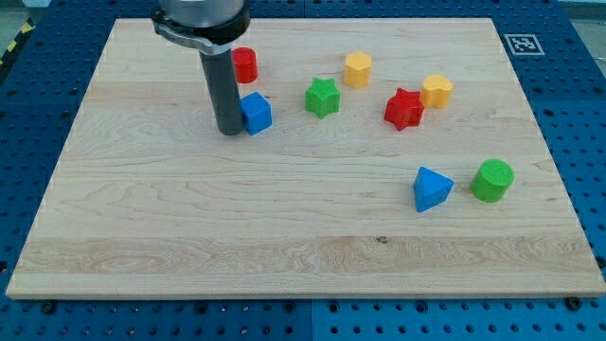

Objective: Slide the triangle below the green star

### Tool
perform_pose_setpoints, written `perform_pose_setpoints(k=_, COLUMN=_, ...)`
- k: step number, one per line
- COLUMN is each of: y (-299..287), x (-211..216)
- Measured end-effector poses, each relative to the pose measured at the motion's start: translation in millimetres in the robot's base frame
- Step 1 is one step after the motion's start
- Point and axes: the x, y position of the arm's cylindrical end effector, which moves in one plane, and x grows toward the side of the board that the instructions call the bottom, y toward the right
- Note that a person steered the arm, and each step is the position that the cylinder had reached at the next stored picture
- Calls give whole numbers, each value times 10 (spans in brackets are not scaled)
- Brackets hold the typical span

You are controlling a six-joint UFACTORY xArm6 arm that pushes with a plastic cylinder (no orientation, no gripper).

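The blue triangle [432, 188] lies at the view's lower right, just left of a green cylinder [493, 180]. The green star [322, 97] sits near the view's top centre, well up and left of the triangle. My tip [229, 130] rests on the board at the view's upper left, touching the left side of a blue cube [256, 113]. The tip is far left of the triangle and left of the green star.
A red cylinder [244, 64] stands just above the blue cube. A yellow hexagonal block [358, 69] sits up and right of the green star. A red star [405, 109] and a yellow block [436, 91] lie to the right. The wooden board [284, 237] is edged by a blue pegboard.
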Motion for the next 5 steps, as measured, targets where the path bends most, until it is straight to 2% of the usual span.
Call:
perform_pose_setpoints(k=2, y=131, x=301)
perform_pose_setpoints(k=3, y=787, x=300)
perform_pose_setpoints(k=5, y=2458, x=301)
